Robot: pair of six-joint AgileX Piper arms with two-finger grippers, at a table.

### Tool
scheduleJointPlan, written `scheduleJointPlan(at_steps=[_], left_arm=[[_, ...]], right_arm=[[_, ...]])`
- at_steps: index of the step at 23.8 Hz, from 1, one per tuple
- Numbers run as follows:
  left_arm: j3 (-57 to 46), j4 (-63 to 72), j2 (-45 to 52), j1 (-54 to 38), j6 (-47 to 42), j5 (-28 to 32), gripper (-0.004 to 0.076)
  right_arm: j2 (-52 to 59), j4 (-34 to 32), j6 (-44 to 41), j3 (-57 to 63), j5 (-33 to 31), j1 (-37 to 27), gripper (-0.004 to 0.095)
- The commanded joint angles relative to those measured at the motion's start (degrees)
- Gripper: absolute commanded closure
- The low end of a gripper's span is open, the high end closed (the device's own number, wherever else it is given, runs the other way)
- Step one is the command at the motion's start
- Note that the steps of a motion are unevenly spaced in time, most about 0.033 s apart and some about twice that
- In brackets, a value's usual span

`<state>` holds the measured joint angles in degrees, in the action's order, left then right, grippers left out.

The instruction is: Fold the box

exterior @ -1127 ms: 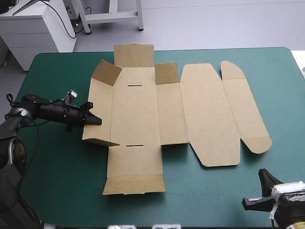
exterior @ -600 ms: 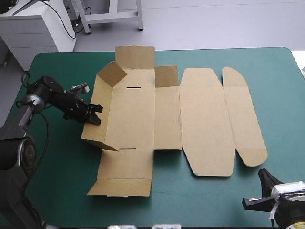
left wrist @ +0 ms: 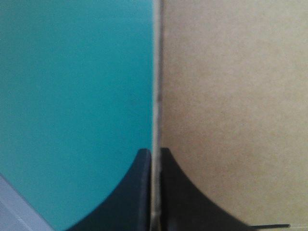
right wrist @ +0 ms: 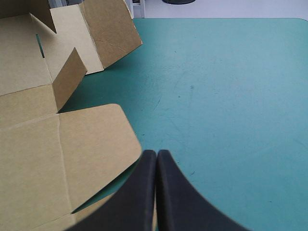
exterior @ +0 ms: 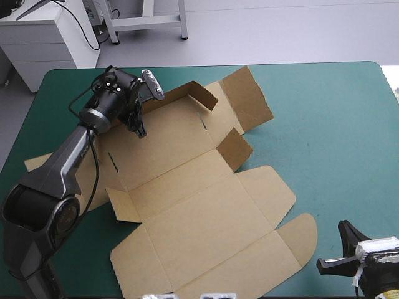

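- Earlier the box [exterior: 206, 212] lay straight, with its long axis along the table's far edge. Now it is turned, and the long axis runs slantwise from the far left to the near right.
- My left pincer [exterior: 138, 128] was at the box's left wall, toward the table's left side. Now it is farther forward, close to the far edge, and its arm reaches over the left part of the board.
- My left pincer is clenched on the box: in its wrist view the thin edge of the board stands between the two black fingers [left wrist: 139, 192].
- My right pincer [right wrist: 156, 153] has not moved. It is at the near right corner, its fingers pressed together with nothing between them.
- The rounded flap [exterior: 299, 233] points to the far right. A large flap [exterior: 249, 99] stands raised on the far side.
- The box covers the middle and left of the table. The teal-green cover [exterior: 330, 124] shows faint scuffs ahead of my right pincer.
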<state>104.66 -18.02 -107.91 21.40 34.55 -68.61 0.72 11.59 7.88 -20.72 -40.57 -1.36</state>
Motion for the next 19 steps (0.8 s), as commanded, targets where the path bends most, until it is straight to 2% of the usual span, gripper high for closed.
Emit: scheduleJointPlan(at_steps=[1,5,10,19], left_arm=[[2.2,-7.7,2.9,4.1,0.8,7.8,0.0732],[2.0,-8.1,2.9,9.4,4.6,13.7,0.0732],[2.0,-15.6,2.9,14.7,2.5,10.2,0.0732],[2.0,-18.0,4.0,17.9,2.5,10.8,0.0732]], right_arm=[[1.3,0.3,0.2,-1.9,4.0,0.1,0.0928],[1.3,0.3,0.2,-1.9,4.0,0.1,0.0928],[1.3,0.3,0.2,-1.9,4.0,0.1,0.0928],[1.3,0.3,0.2,-1.9,4.0,0.1,0.0928]])
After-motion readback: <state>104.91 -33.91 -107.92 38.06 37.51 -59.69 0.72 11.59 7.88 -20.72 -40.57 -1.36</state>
